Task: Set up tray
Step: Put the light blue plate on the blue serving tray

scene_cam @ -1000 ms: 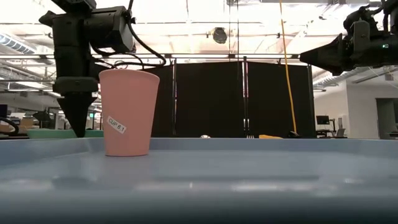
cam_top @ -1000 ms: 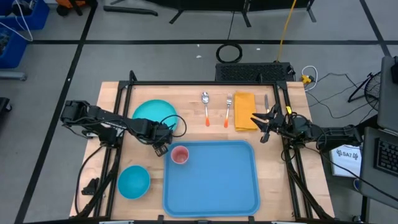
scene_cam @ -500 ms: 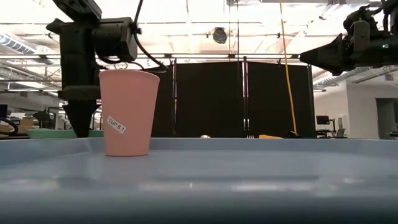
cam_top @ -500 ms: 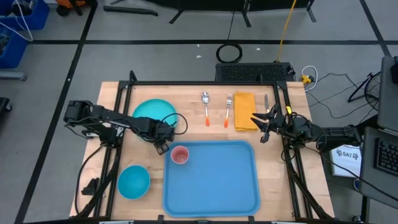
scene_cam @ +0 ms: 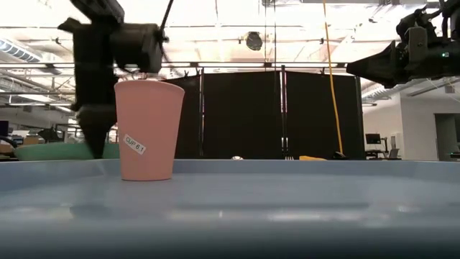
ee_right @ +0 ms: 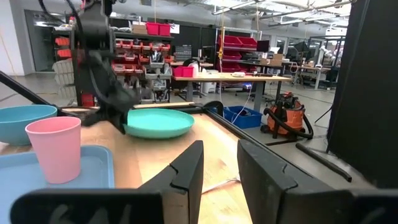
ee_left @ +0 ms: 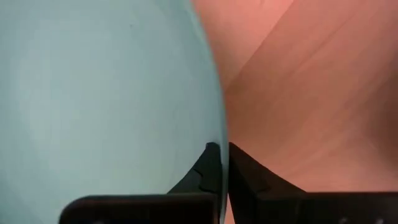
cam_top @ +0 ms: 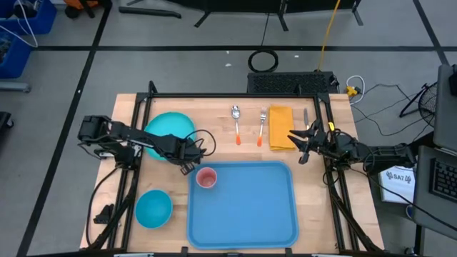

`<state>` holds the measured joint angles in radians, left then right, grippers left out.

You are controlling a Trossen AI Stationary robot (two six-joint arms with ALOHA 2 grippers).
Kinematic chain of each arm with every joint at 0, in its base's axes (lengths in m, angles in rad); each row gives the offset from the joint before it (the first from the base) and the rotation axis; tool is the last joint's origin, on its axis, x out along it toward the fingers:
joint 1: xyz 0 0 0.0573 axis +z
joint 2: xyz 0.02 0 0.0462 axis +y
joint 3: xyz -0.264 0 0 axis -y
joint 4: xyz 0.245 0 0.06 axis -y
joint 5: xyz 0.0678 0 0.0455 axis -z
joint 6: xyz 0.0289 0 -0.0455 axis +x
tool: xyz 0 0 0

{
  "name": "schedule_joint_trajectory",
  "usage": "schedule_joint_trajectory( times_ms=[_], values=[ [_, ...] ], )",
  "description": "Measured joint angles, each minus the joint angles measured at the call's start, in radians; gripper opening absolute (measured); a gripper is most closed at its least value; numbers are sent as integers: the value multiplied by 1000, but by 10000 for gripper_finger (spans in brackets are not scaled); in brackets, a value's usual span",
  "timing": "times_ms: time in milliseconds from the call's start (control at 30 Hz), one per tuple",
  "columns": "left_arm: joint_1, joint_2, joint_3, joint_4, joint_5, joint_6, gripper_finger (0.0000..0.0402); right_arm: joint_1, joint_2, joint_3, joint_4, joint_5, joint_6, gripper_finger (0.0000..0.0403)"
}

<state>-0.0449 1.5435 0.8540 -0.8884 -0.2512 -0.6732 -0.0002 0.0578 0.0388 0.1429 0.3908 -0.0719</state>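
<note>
The light-blue tray (cam_top: 246, 214) lies at the table's near middle, and a pink cup (cam_top: 206, 178) stands upright in its far left corner. A round teal plate (cam_top: 168, 127) lies at the far left. My left gripper (cam_top: 190, 153) is shut on the plate's near right rim, just beyond the cup. My right gripper (cam_top: 296, 146) hovers open and empty at the right, beside a yellow napkin (cam_top: 280, 127). My left gripper pinches the plate's rim (ee_left: 219, 134) on its near right side between its two fingers (ee_left: 210, 167), one over the plate's face and one outside it. The fingers come from above, pointing down. In the low view the plate (scene_cam: 57, 151) looks tipped up a little.
A spoon (cam_top: 236, 121) and a fork (cam_top: 262, 125), both with orange handles, lie at the far middle, and a knife (cam_top: 305, 118) lies just right of the napkin. A blue bowl (cam_top: 153, 208) sits at the near left. Most of the tray's floor is bare.
My left gripper has moved a little toward the table's far edge and shut on the plate's rim. The plate has shifted slightly toward the table's left edge and shows taller in the low view.
</note>
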Motion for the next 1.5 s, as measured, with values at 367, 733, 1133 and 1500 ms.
schedule_joint_trajectory(
  times_ms=[367, 733, 1133, 1500],
  values=[
    [-87, -69, 422, -197, -181, 110, 8, 0, 2, 0, 0, 0, 0, 89],
    [-185, 10, 659, -72, -182, 321, 8, 0, 2, 0, 3, 1, 0, 89],
    [-299, 368, 1078, -191, -59, 588, 8, 0, 2, 0, 6, 0, 0, 89],
    [-396, 496, 1139, -195, 60, 619, 8, 0, 2, 0, 6, 0, 0, 89]
  ],
)
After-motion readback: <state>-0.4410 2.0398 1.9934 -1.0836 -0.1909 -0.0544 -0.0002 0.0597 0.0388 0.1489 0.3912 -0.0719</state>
